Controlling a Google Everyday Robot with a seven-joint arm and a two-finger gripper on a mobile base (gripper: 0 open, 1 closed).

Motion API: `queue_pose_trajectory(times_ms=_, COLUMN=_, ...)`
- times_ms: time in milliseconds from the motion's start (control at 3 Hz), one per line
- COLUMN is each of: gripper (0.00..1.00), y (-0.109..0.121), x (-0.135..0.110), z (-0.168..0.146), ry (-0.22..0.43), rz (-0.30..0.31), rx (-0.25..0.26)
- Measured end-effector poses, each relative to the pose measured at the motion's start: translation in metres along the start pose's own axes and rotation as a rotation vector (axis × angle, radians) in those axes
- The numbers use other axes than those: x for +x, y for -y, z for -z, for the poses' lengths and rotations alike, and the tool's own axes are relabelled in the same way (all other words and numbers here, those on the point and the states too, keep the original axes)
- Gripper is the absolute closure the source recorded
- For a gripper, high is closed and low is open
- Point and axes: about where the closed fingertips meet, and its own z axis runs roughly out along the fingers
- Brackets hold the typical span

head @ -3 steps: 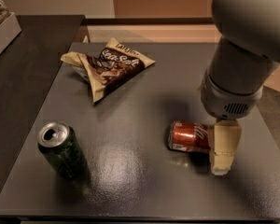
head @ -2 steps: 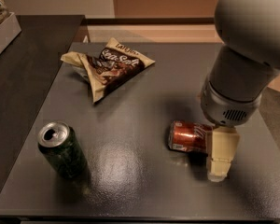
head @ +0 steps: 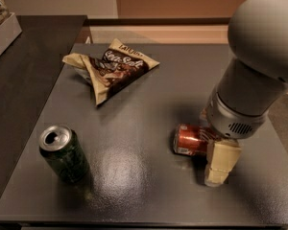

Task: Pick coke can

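A dark grey, slightly glossy table top (head: 134, 176) fills the view, with a darker counter along its left side and a tan wall and floor beyond.

Nearest, toward the left corner, a dark green aluminium soda can (head: 62, 152) stands upright with its silver top opened. It is well apart from everything else.

On the near right, the robot's gripper (head: 217, 153), a cream-coloured piece hanging from a bulky grey wrist, is low over the table. It sits right against the small red aluminium coke can (head: 191, 139), which lies on its side with a silver end facing left. The can's right end disappears under the wrist. Only the cream part on the can's near side shows, but the gripper is still spread apart, not clamped on the can.

Farther back, left of centre, lies a crumpled tan and brown snack bag (head: 113, 68).

As for progress, the approach looks done: the gripper is down at the can. The can rests on the table, so the grasp and the lift seem left to do.
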Motion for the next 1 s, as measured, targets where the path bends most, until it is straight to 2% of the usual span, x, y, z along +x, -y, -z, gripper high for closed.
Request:
queue_pose_trajectory(times_ms=667, gripper=0.64, y=0.001, x=0.002, z=-0.001, ry=0.041, rz=-0.028, rx=0.014)
queue_pose_trajectory(times_ms=1000, gripper=0.87, y=0.004, x=-0.002, z=0.014, ry=0.053, rz=-0.016, rx=0.040)
